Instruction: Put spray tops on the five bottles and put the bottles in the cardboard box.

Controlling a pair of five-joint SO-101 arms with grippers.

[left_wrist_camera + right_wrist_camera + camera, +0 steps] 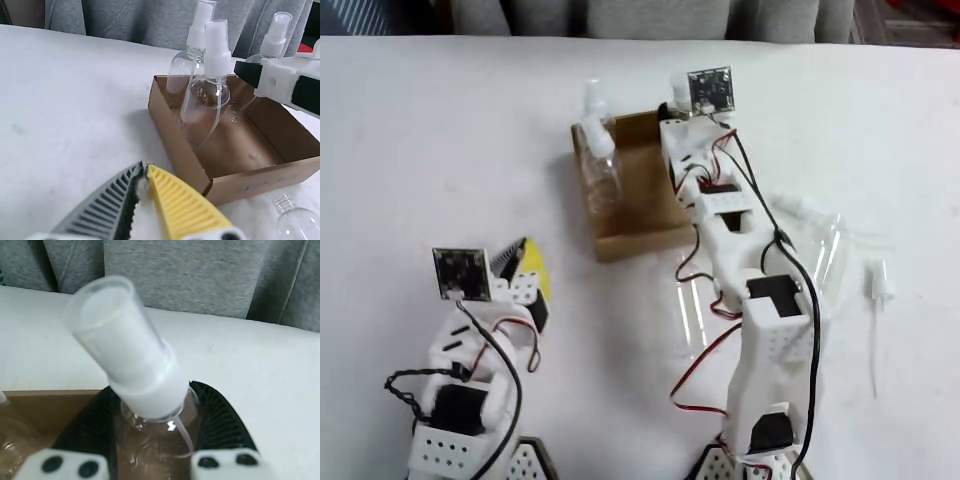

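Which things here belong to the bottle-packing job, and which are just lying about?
Job:
- cardboard box
- two capped spray bottles standing in it
- third capped bottle, held by the right hand at the box
- uncapped bottle beside the box
- loose spray top on the table
- left hand, shut

Just there:
- white table
- grey fabric behind it

The white right arm (735, 225) hides the right edge of the shallow brown cardboard box (640, 240) (and whatever stands there). A clear uncapped plastic bottle (297, 222) by the box's corner is cut off below its shoulder.
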